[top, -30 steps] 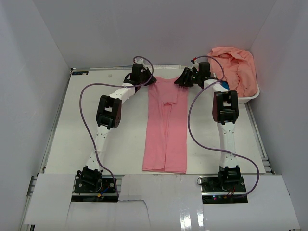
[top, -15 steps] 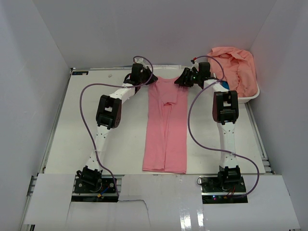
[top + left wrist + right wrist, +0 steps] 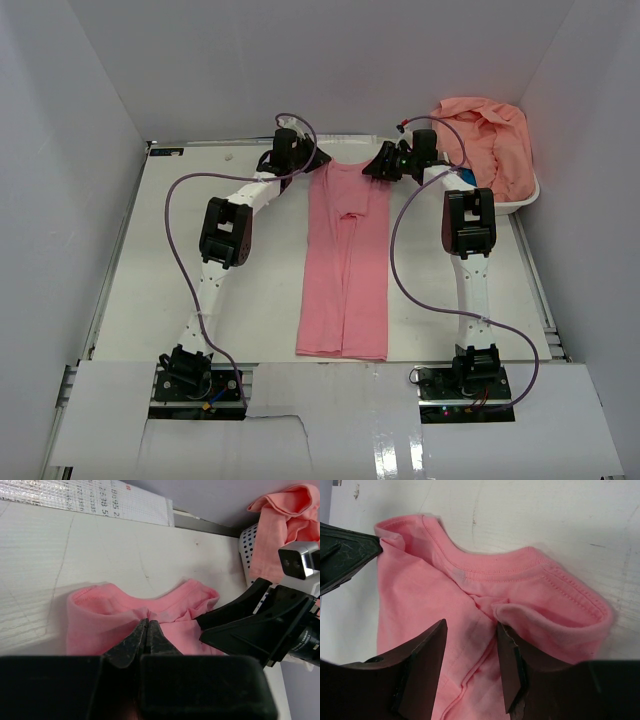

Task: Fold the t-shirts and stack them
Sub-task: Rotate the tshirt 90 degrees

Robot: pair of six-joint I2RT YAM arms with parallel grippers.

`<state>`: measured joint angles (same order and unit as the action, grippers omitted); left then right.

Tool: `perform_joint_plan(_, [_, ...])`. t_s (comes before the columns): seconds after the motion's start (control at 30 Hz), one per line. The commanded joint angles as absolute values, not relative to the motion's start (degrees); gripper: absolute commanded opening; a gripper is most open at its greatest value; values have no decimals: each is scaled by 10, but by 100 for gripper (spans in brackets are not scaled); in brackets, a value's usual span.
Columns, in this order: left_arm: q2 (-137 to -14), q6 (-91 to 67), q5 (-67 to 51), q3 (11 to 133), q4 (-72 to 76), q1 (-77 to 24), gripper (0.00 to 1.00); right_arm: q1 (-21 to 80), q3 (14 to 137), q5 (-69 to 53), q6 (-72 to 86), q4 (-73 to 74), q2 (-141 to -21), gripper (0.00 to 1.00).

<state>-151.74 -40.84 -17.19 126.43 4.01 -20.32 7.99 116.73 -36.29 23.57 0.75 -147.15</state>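
A pink shirt (image 3: 346,260), folded to a narrow strip, crosses the surface (image 3: 260,300), collar at the far edge. The left tool (image 3: 146,628) pinches its shoulder; the right tool (image 3: 471,626) stands spread.

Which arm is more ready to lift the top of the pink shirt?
Left, I think. The left claw is shut on the shirt by the collar. The right claw is at the other shoulder, but its jaws are open around the cloth, not pinching it.
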Motion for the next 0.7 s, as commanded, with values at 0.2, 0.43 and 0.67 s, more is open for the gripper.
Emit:
perform_joint_plan(0.2, [-1535,-430,-193,1301,38,-204,32,84,1136,-359,226,78,-1477,51])
perform_joint_plan(0.43, [-1557,-413,-189,1313,18,-204,63,85,1136,-358,227,78,-1473,51])
perform_joint_plan(0.67, [-1520,-396,-171,1292,34,-204,70,85,1140,-363,228,77,-1473,51])
